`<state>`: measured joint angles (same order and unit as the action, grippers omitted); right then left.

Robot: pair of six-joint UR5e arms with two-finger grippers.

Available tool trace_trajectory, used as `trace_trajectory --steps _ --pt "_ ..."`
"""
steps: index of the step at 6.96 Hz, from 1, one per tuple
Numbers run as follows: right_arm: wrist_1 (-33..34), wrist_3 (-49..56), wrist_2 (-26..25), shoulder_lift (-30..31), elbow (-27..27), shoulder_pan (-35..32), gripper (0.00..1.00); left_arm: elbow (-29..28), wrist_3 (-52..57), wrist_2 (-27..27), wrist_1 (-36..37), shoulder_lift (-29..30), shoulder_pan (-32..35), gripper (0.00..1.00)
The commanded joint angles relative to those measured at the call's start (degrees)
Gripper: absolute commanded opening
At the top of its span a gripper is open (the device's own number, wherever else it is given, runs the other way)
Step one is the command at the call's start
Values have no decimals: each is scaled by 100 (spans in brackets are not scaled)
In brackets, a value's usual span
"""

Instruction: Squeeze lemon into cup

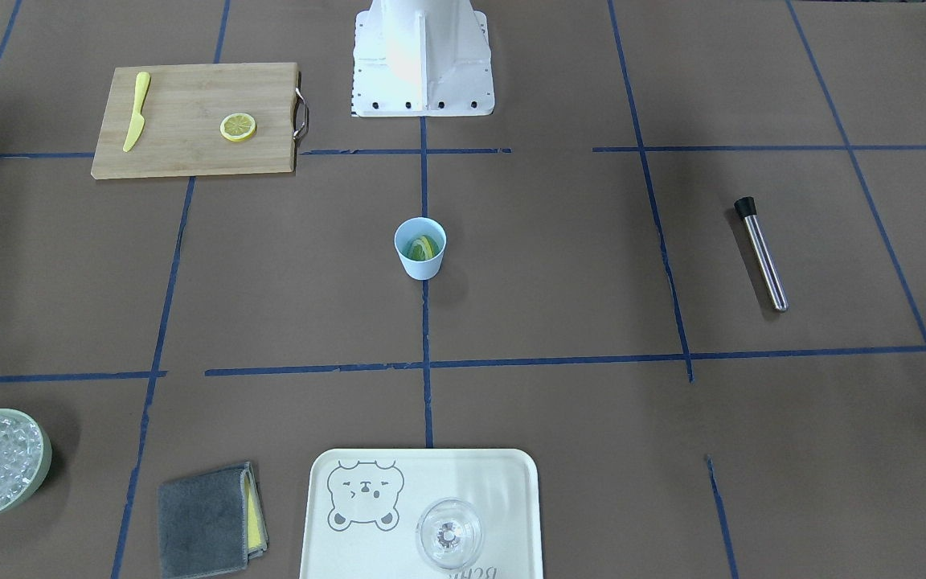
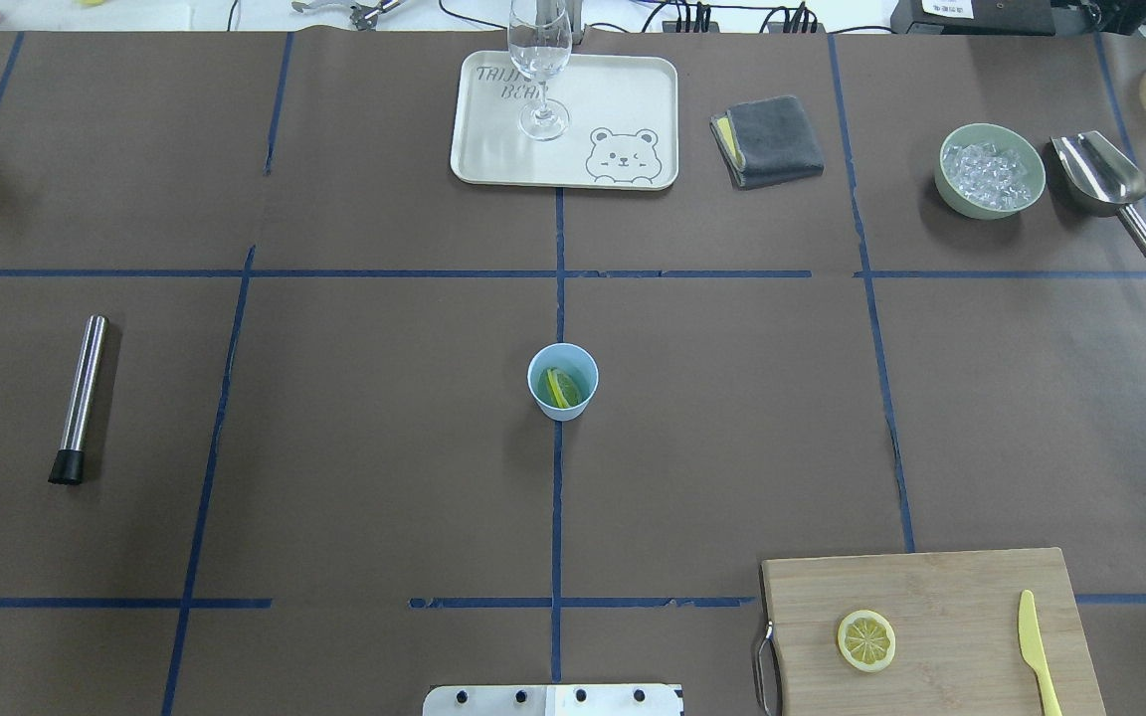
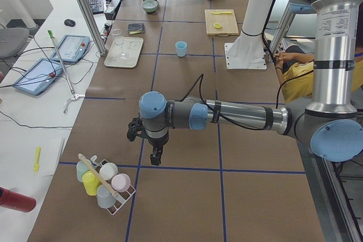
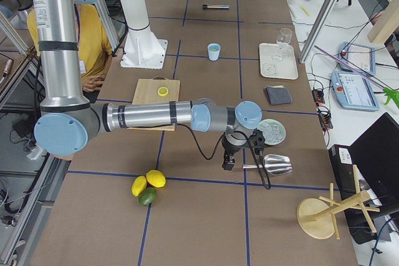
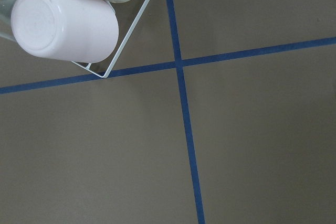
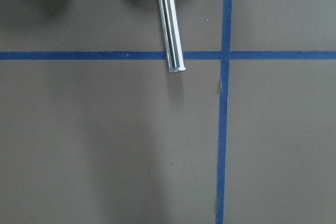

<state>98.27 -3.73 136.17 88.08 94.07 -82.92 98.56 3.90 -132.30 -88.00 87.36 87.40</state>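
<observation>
The cup point(image 1: 421, 268) stands upright in the middle of the counter point(image 1: 592, 265), on the blue tape line that runs straight out from the robot's base point(image 1: 423, 72). The lemon point(image 1: 426, 247) is inside it, propped on edge against the wall, with something green beneath it. A second slice point(image 1: 238, 127) lies flat on the board point(image 1: 182, 141), well apart from the cup. The knife point(image 1: 137, 112) lies toward the board's other end.

Neither arm is near the cup. The left tool point(image 3: 154, 156) hangs pointing down over the counter's left end, near the rack point(image 3: 108, 188) of coloured cups. I only catch it from the side, so I cannot tell whether its fingers are spread or pressed together. The right tool point(image 4: 229, 161) hangs over the counter's right end, just beside the handle of the scoop point(image 4: 274, 164) and near the ice bowl point(image 4: 272, 130). Its state I cannot tell either.

Along the far edge sit a tray point(image 1: 503, 482) carrying a glass point(image 1: 448, 533), and a folded cloth point(image 1: 206, 519) beside it. A steel rod point(image 1: 762, 256) with a black cap lies alone on the robot's left half.
</observation>
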Motion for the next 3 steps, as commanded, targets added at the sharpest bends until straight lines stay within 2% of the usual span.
trace_trajectory --steps 1,3 --pt "-1 -23 -3 34 85 4 100 -91 -3 3 -50 175 -3 100" --pt "-1 -67 -12 -18 68 4 100 -161 -3 3 -51 404 -3 100"
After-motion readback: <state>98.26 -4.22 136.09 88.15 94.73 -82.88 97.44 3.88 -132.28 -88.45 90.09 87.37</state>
